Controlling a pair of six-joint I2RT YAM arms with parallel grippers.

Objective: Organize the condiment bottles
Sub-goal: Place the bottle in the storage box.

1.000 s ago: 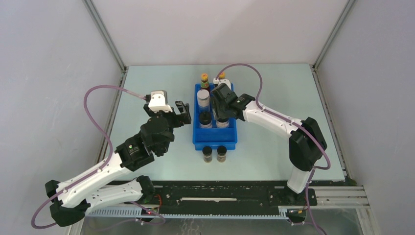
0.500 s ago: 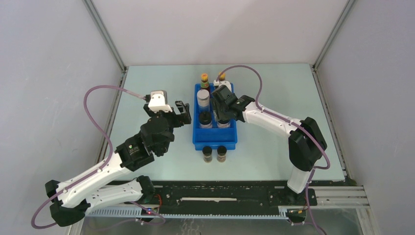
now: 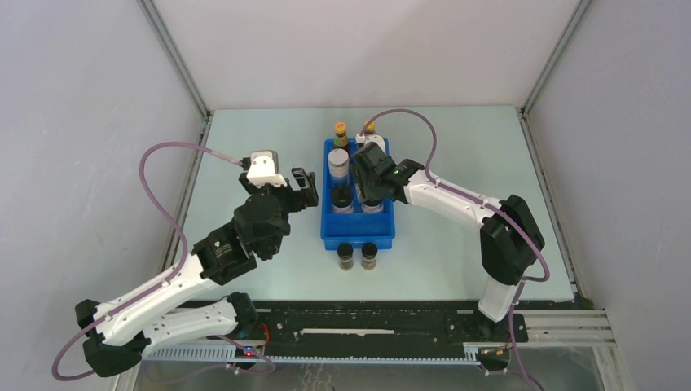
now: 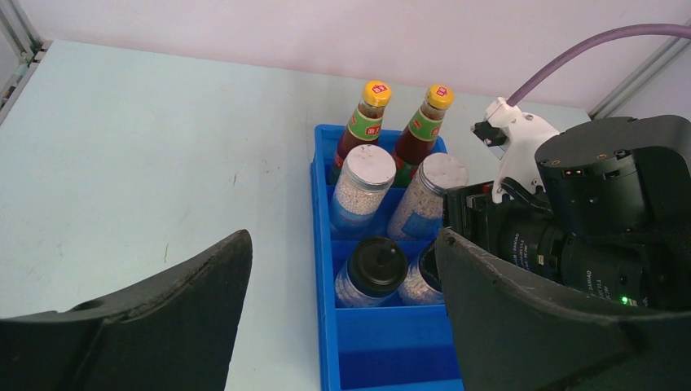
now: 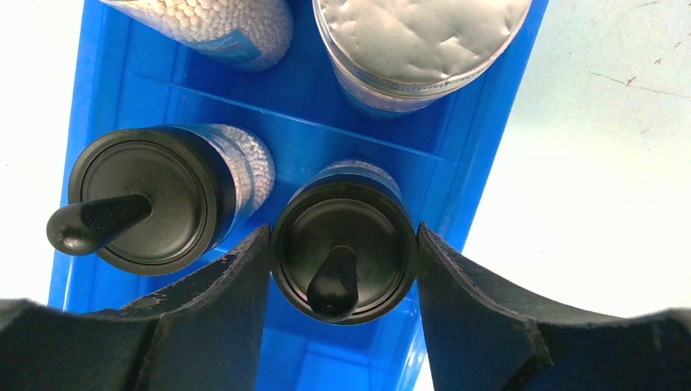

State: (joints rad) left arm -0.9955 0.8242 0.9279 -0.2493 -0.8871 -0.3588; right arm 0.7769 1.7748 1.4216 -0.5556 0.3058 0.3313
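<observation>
- Looking from above: right gripper (image 3: 368, 187) sits down in the blue tray (image 3: 358, 238), arm stretched in from the right, wrist pitched down; left gripper (image 3: 306, 187) hangs just beside the tray's left wall.
- Left wrist view: left jaws wide apart, nothing between them.
- Right wrist view: fingers (image 5: 220, 285) clamp both sides of the black-lidded jar (image 5: 358, 216), upright in the middle compartment. Best kept vertical, clear of the neighbouring jar (image 5: 155, 204).

Glossy blue plastic tray (image 5: 301, 114), clear jars (image 5: 248, 167) with smooth, faintly shiny black plastic lids (image 5: 367, 220), and a matt, lightly scuffed pale surface (image 5: 611, 163).
</observation>
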